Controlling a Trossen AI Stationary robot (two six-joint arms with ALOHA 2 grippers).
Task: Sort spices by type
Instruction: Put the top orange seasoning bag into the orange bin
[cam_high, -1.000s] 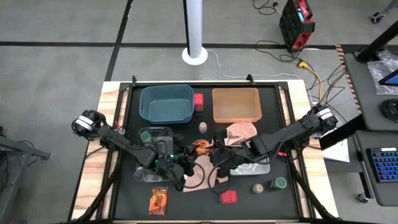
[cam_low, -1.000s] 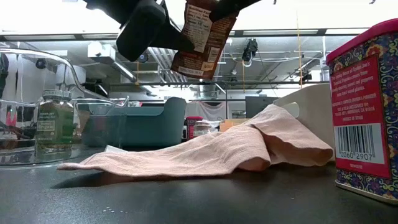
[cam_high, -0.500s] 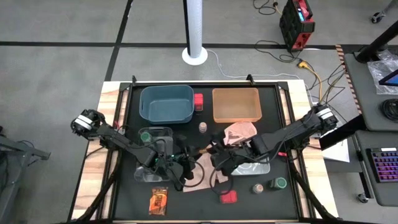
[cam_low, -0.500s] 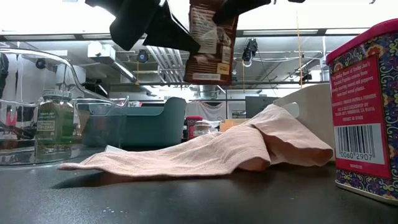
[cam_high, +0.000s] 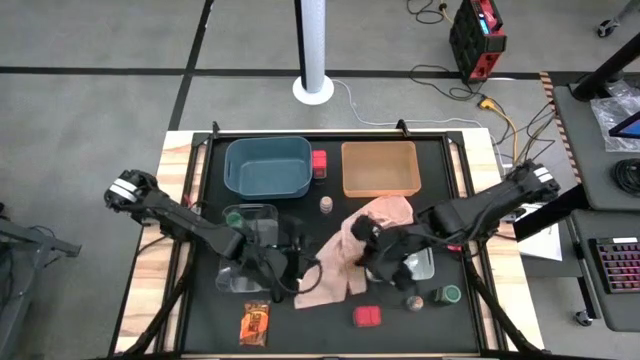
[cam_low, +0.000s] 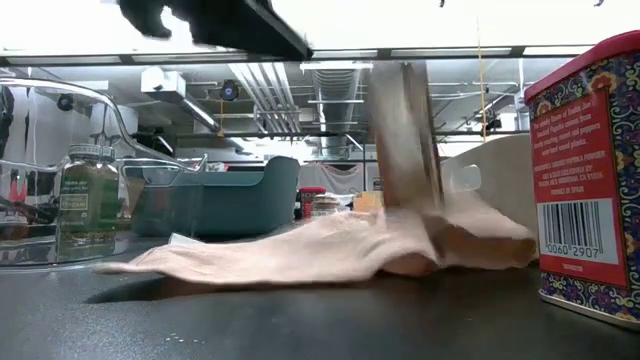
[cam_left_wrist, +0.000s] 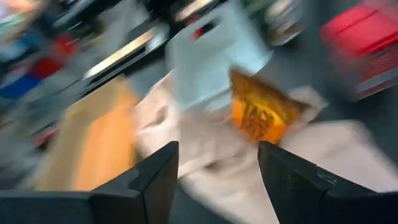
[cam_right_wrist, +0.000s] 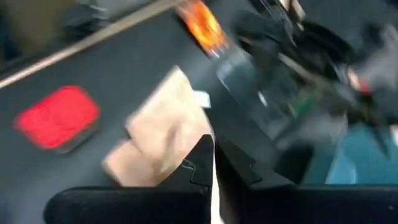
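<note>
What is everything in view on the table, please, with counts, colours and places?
teal bin: 1, teal, far left
orange bin: 1, orange, far right
clear bin: 1, clear, under left arm
grey bin: 1, pale, under right arm
pink cloth: 1, pink, centre
red boxes: 2, between far bins; near edge
green-lidded jars: 2, in clear bin; near right
pink-topped jars: 2, centre; near right
loose packet: 1, orange, near left
other packet: 1, orange, above cloth
left gripper: open, empty
right gripper: shut
</note>
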